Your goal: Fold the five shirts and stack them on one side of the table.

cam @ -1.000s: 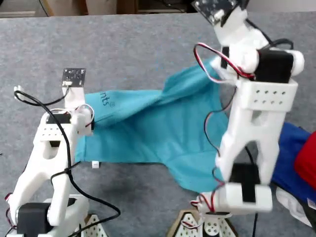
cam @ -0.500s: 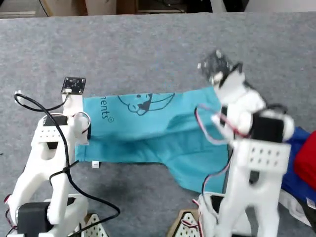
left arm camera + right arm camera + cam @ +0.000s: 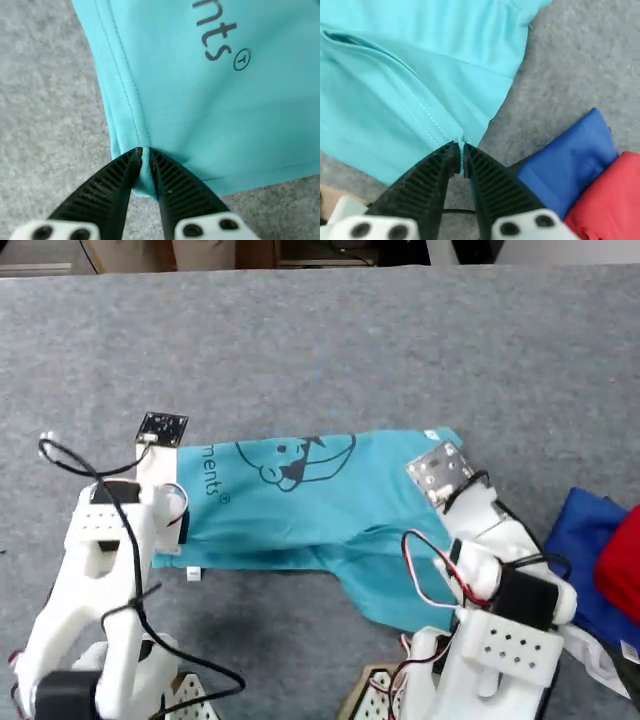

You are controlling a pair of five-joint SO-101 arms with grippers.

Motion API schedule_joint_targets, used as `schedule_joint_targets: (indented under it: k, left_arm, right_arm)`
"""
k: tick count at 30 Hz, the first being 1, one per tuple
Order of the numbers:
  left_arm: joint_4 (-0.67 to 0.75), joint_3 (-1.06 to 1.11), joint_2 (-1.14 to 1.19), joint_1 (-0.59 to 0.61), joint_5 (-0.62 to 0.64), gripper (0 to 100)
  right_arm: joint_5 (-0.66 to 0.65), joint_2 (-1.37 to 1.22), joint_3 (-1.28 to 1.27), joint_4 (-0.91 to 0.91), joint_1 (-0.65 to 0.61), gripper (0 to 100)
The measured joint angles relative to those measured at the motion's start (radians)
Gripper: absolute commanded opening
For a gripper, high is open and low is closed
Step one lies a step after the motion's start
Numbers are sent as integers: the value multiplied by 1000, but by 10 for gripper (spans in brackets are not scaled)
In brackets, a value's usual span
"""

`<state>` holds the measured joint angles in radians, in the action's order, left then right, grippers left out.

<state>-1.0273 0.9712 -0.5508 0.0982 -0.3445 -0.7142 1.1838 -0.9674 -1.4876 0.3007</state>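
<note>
A teal shirt [image 3: 310, 505] with a dark printed drawing lies flat across the middle of the grey table [image 3: 300, 330]. My left gripper [image 3: 143, 153] is shut on the shirt's folded, seamed edge [image 3: 125, 105] beside the printed letters; its arm [image 3: 110, 530] stands at the shirt's left end. My right gripper [image 3: 461, 146] is shut on a stitched edge of the teal shirt [image 3: 410, 75] at its right end, under the right arm [image 3: 490, 580]. A blue shirt [image 3: 590, 540] and a red shirt [image 3: 622, 565] lie at the table's right edge.
The blue shirt [image 3: 570, 160] and red shirt [image 3: 610, 205] lie close beside my right gripper. Some white cloth [image 3: 592, 652] shows under them at the front right. Bare grey table stretches behind the teal shirt and to its left.
The right arm swung down from the back of the table toward the front, carrying the shirt's raised end; the shirt now lies flat with its print showing. The left arm shifted slightly.
</note>
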Motion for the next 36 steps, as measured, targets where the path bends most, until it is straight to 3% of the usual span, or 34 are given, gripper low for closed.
schedule_joint_targets:
  k: [7,19,36]
  left_arm:
    - [-2,100,-137,0,-34,19]
    - [15,110,-144,0,18,19]
    - [15,110,-147,34,21,21]
  right_arm:
    - [-120,8,-49,-26,12,5]
    - [-328,9,-72,-121,-29,5]
    - [-427,9,-89,-153,-35,9]
